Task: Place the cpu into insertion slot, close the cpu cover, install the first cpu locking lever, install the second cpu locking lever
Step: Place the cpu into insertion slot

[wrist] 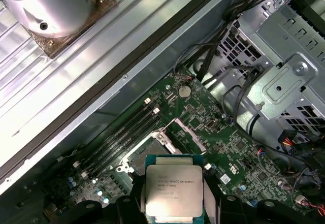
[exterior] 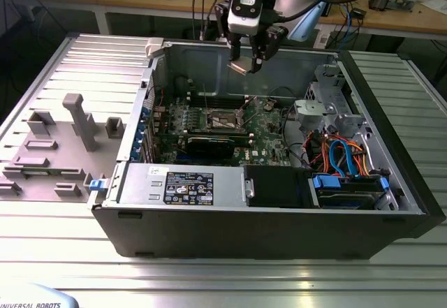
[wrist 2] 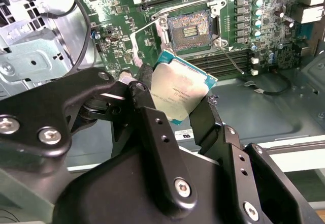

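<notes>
Right now we have the gripper (exterior: 246,63) hanging above the far wall of the open computer case (exterior: 279,217), its two black fingers (wrist 2: 147,89) pinching the cpu (wrist 2: 180,93) by opposite edges, metal top facing the wrist cameras. The insertion slot (wrist 2: 189,29) lies bare in the middle of the motherboard (exterior: 269,137), below the chip and nearer to us in the exterior view, just to the exterior view's left of the gripper. The cpu cover (wrist: 192,134) looks swung up off the slot, though we cannot be sure of its exact angle. We judge the first step, placing the chip, to be in hand and unfinished. To do it well, we would level the chip, which sits tilted in the second wrist view, square its corners to the slot's rim, and bring it straight down without dragging it across the contacts, keeping clear of the raised cover. As for writing, the chip's lid carries several lines of dark print, and a black-and-white label (exterior: 188,186) sits on the power supply near the front; we leave both unread.
</notes>
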Robot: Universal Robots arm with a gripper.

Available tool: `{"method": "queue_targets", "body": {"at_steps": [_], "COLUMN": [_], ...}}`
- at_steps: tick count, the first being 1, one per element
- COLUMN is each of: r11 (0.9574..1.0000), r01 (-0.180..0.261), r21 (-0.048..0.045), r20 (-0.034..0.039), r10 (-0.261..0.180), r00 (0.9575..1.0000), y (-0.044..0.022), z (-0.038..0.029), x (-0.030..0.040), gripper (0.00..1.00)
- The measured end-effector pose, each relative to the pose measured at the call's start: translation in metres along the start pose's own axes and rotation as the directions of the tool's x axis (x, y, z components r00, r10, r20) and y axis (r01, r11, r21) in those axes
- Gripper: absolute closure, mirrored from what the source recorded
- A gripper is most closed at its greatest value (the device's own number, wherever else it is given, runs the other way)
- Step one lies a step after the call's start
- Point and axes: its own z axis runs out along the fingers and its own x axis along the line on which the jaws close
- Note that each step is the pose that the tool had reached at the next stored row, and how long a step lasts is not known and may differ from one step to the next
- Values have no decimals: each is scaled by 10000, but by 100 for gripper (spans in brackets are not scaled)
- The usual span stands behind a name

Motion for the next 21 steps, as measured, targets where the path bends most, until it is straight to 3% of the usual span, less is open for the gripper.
{"method": "queue_targets", "body": {"at_steps": [7,21], "r11": [9976,9972], "r01": [-692,-742], "r21": [-15,-17], "r20": [60,65], "r10": [692,742], "r00": [9976,9972], "y": [0,0], "z": [1,1], "x": [0,0], "gripper": [46,46]}}
